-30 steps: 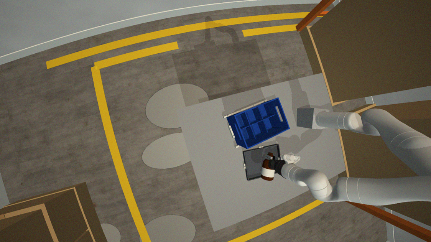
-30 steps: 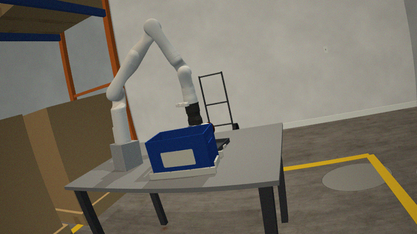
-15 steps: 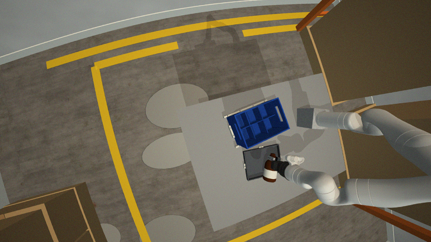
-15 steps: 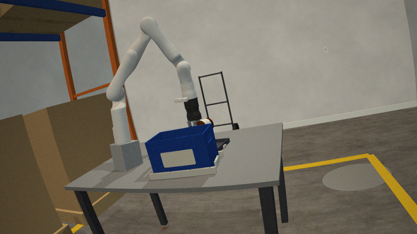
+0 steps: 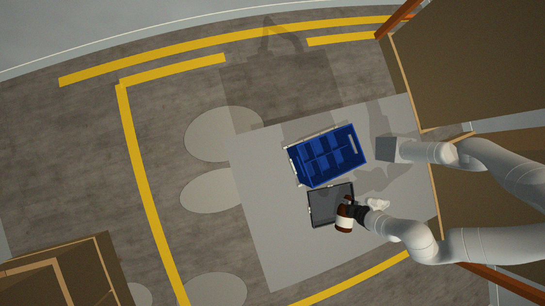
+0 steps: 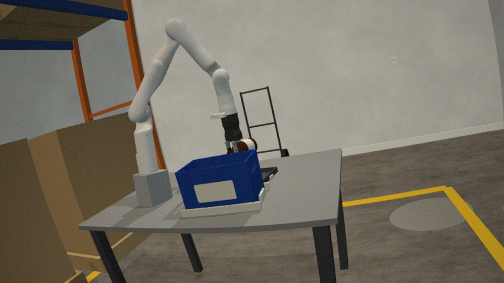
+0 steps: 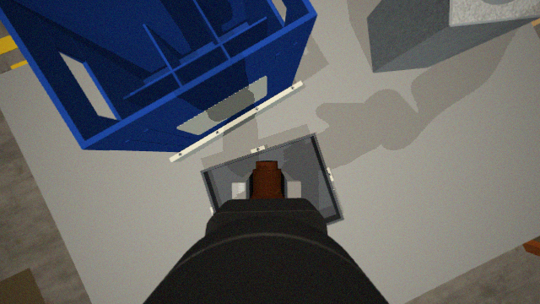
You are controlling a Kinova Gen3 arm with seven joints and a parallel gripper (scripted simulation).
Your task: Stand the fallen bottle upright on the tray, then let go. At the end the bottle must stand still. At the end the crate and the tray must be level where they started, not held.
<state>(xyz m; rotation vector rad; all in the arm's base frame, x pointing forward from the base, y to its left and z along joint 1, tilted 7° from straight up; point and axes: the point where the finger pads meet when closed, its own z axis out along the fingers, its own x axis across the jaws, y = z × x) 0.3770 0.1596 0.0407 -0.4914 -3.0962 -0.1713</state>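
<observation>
The brown bottle with a white label is roughly horizontal in the air, its neck toward the crate. My gripper points down and is shut on the bottle near its neck. The dark tray lies level on the table below, and the bottle hangs well above it. In the top view the bottle's base reaches past the tray's edge. The wrist view hides the bottle's body. The blue crate stands level beside the tray.
Pale stop strips edge the crate, and small pale tabs sit around the tray. The grey robot base block stands on the table. Cardboard boxes and a rack stand around.
</observation>
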